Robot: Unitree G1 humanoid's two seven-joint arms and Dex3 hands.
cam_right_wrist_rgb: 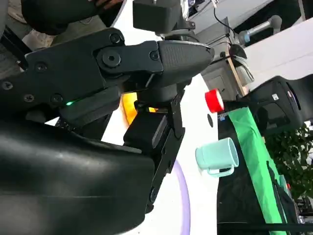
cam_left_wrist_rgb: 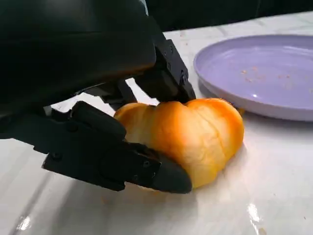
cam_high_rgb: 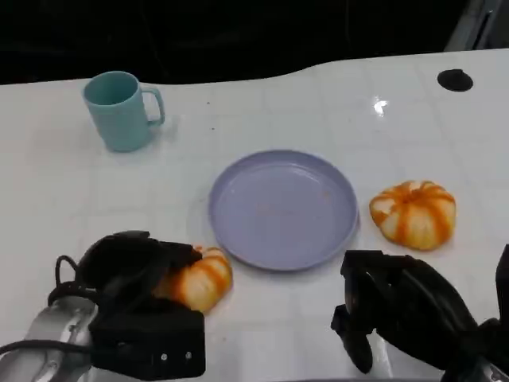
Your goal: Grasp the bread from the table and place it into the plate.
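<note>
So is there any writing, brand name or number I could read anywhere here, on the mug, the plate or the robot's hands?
None can be read.
The teal mug and the purple plate are plain.
The left hand, closing around a bread roll, and the right hand carry no legible marks.
The small white dots low on the left wrist are not text.

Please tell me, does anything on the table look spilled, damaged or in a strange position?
Nothing stands out. The teal mug stands upright, the purple plate lies flat with only a few crumbs, one bread roll sits whole beside it, and the left hand is closing around the other roll.
</note>
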